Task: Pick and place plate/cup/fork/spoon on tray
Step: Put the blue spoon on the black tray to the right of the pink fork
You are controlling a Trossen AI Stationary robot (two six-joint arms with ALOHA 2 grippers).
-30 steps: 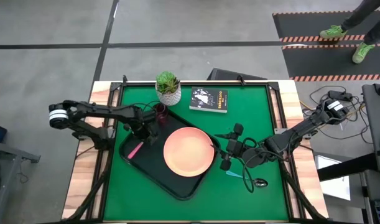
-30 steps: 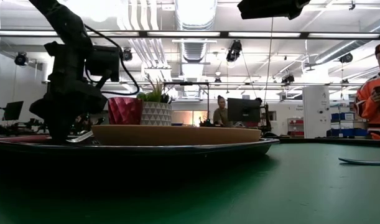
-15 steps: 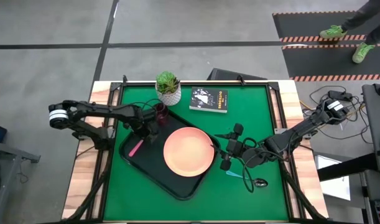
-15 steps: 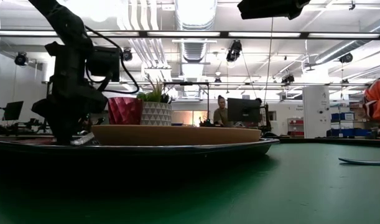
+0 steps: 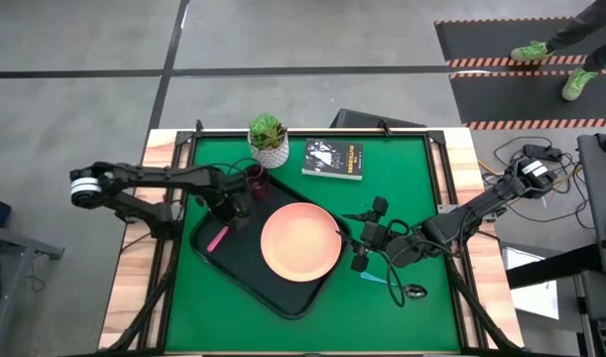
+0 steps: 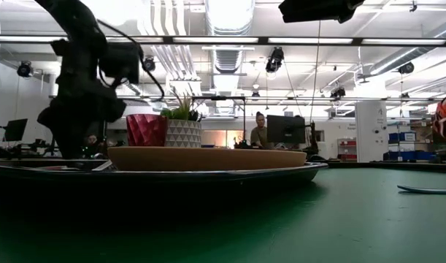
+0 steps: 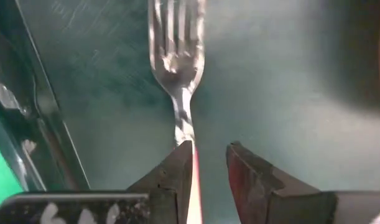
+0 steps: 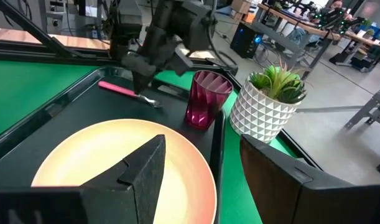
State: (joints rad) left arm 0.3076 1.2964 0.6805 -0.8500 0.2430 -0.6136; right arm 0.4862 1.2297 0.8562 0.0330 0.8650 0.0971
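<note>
- The left gripper [image 5: 229, 210], fingers narrowly parted, hovers above the fork [image 7: 177, 68] lying on the tray [image 5: 245, 270].
- The right gripper [image 5: 357, 246], apparently open, waits beside the plate [image 5: 300, 242].

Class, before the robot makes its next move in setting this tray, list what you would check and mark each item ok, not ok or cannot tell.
1. Plate on the tray: ok.
2. Fork lying flat in the tray: ok; pink handle by the tray's left rim.
3. Left gripper let go of the fork: ok; fingers open, just above the handle.
4. Cup on the tray: cannot tell; it stands at the tray's far corner beside the plant pot.
5. Spoon on the tray: not ok; it lies on the green mat, right of the tray.
6. Right gripper free for the spoon: ok; open, empty, at the plate's right edge.
</note>
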